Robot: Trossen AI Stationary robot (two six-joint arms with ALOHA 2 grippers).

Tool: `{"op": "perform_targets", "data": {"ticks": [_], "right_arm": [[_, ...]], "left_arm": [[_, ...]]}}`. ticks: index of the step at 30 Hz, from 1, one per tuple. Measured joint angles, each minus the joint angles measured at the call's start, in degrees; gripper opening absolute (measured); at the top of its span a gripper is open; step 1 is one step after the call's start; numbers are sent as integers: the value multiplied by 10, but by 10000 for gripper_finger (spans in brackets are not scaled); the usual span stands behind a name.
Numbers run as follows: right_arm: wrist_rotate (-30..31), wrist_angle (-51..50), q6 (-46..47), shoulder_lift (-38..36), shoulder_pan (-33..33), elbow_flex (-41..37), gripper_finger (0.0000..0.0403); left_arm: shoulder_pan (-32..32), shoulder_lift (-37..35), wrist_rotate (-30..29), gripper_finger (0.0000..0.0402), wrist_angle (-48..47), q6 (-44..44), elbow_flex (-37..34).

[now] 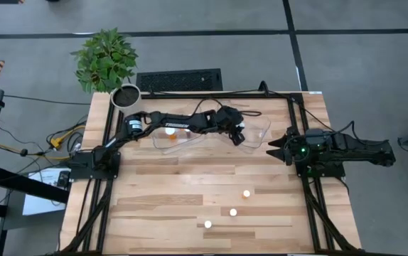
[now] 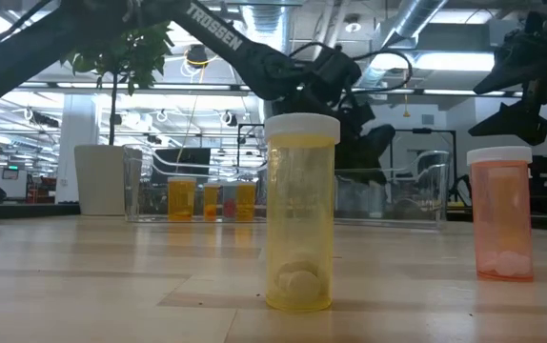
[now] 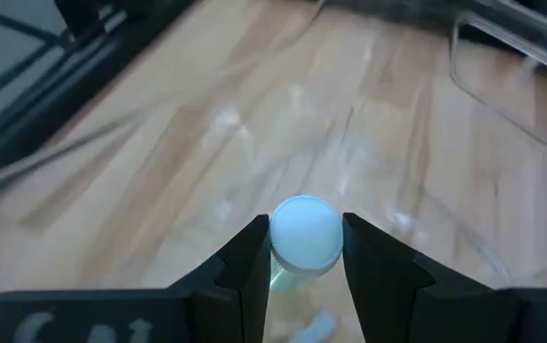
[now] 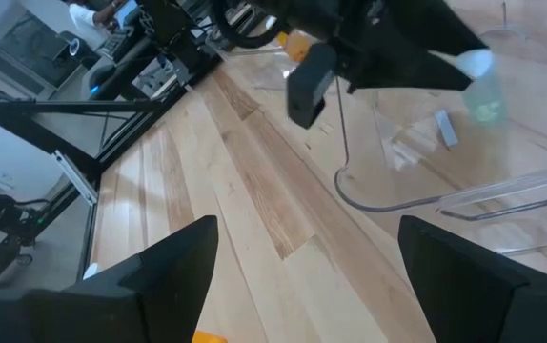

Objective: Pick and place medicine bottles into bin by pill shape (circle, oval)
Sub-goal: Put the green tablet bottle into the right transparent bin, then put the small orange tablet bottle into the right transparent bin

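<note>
In the high view, the left arm is reaching across the upper middle of the frame, its left gripper hanging over the right one of two clear bins set side by side at the table's far edge. The left bin is holding at least one bottle already. Three loose bottles are standing in the lower middle: one, another and a third. The right gripper is waiting at centre right, fingers spread apart and empty.

In the low view, a yellow bottle is filling the centre and a pink bottle is standing at the right edge; several orange bottles are sitting in the bin behind them at left.

In the left wrist view, the two fingers are clamping a held bottle just below its white cap, low in the centre, with the bin floor under it.

In the right wrist view, that same bottle is showing at the upper right, over the bin.

The risks, as I judge them: the grip is sitting high by the cap, so the bottle may be swinging or slipping; a release from this height could make it bounce or tip, and a drop close to the rim could send it outside the bin.
</note>
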Motion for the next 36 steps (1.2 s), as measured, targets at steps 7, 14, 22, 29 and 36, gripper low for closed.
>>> {"op": "perform_targets", "data": {"ticks": [7, 14, 22, 29, 36], "right_arm": [[0, 0, 0, 0, 0, 0, 333], [0, -5, 0, 0, 0, 0, 333], [0, -14, -1, 0, 0, 0, 333], [0, -15, -1, 0, 0, 0, 333], [0, -15, -1, 0, 0, 0, 333]], "left_arm": [[-4, 3, -5, 108, -15, 8, 1], [-5, 3, -7, 124, -15, -2, 0], [-6, 4, -24, 193, -38, -2, 14], [-6, 4, -51, 225, -94, 31, 74], [-10, 4, -25, 227, -237, 57, 193]]}}
